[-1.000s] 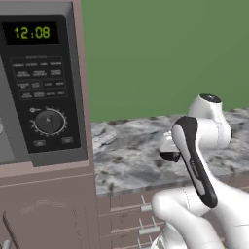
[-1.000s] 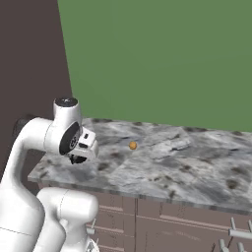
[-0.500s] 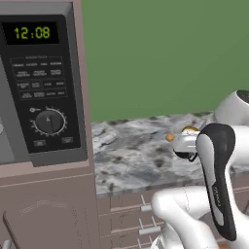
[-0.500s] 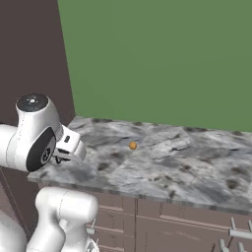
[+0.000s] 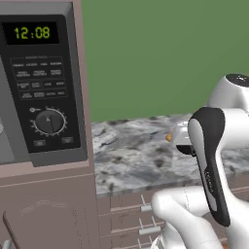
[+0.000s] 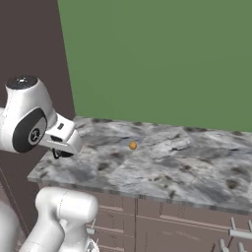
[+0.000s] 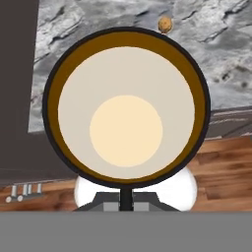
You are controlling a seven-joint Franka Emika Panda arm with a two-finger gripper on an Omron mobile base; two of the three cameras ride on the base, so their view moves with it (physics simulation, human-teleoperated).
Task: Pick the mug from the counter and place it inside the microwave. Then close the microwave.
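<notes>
In the hand view the mug [image 7: 126, 128] is seen straight from above: black outside, brown inner wall, pale cream bottom. It hangs over the front edge of the marbled counter [image 7: 98, 19], with wood floor below. My gripper [image 7: 126, 197] is shut on the mug, and the fingers are mostly hidden beneath it. In the right base view the gripper [image 6: 60, 153] hangs at the counter's [image 6: 162, 167] left end. The left base view shows the microwave [image 5: 41, 82] with its button panel, dial and green digits 12:08, left of my arm. My arm hides most of the gripper [image 5: 184, 146].
A tiny orange lump [image 6: 133, 145] lies mid-counter, also visible as the orange lump [image 5: 168, 137] beside my arm and the orange lump [image 7: 165, 24] beyond the mug. Mauve-brown drawers with silver handles [image 6: 236, 231] run under the counter. A green wall stands behind.
My arm has swung back from over the counter toward its front left end, carrying the mug. The orange lump has stayed in place.
</notes>
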